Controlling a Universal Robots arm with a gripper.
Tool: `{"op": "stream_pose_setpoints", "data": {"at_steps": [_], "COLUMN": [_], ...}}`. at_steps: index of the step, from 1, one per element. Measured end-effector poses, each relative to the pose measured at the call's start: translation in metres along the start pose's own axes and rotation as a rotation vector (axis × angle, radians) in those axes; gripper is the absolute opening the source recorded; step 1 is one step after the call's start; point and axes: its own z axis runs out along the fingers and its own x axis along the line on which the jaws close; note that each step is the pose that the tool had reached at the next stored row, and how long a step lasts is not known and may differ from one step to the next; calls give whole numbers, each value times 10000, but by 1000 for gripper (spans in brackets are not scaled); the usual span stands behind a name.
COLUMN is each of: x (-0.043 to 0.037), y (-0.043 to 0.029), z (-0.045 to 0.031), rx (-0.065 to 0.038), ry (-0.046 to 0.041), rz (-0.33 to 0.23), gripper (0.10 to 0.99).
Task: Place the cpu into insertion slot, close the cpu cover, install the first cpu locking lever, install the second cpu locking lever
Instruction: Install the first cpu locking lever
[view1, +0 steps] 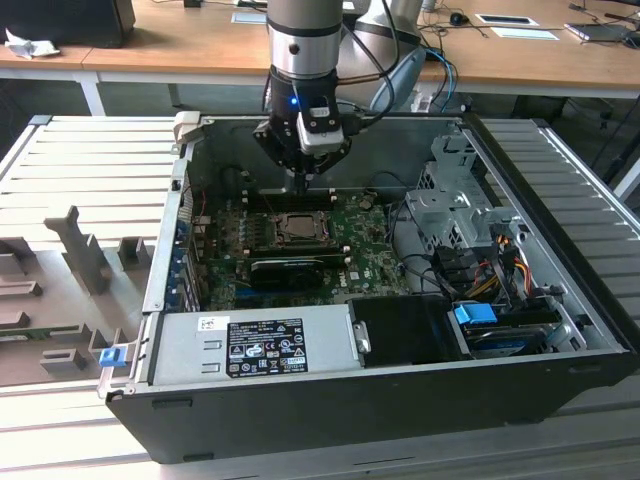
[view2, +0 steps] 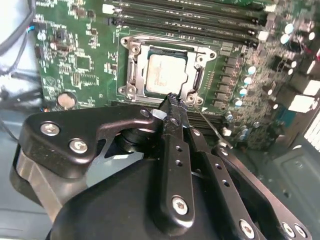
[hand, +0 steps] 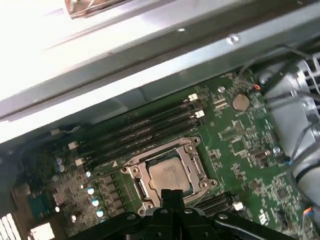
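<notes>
**Closed pincer at the socket rim, cpu under its cover**

In the exterior view, arm reaching down into an open computer case (view1: 560, 365) on a slatted grey worktop (view1: 90, 160). Pincer (view1: 303, 182) poised just above the green motherboard (view1: 375, 262). Fingers (view2: 175, 130) pressed together into one narrow point, with nothing visible between them.

In both wrist views, pincer (view2: 172, 100) (hand: 172, 193) at the rim of the processor socket, at or just over one edge of the cpu cover (view2: 132, 65). Touching or hovering: cannot tell.

The cpu (view2: 162, 75) seated flat in the socket, its pale square face showing through the open centre of the cover. Cover lying flat around it as a silver frame, level with the board. Just beside the pincer, a thin bright rod (view2: 209, 126) slanting away from the socket corner. Latched or free: cannot tell.

Rows of black memory slots (view2: 200, 15) alongside the socket. Round coin cell (view2: 66, 100) elsewhere on the board, well apart from the socket.

Toward the exterior view's right inside the case, a metal drive cage (view1: 450, 195) and a tangle of coloured cables (view1: 490, 270). Along the near wall, a grey power supply (view1: 250, 345). On the worktop to the exterior view's left of the case, several grey fixture blocks (view1: 80, 255).
</notes>
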Motion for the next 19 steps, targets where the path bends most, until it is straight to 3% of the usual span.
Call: {"op": "stream_pose_setpoints", "data": {"at_steps": [3,6,19], "x": [0,0,0], "y": [0,0,-1], "z": [0,0,1], "rx": [-20,-34,-74], "ry": [30,51,110], "rz": [-1178,-1978,-4268], "gripper": [106,106,106]}}
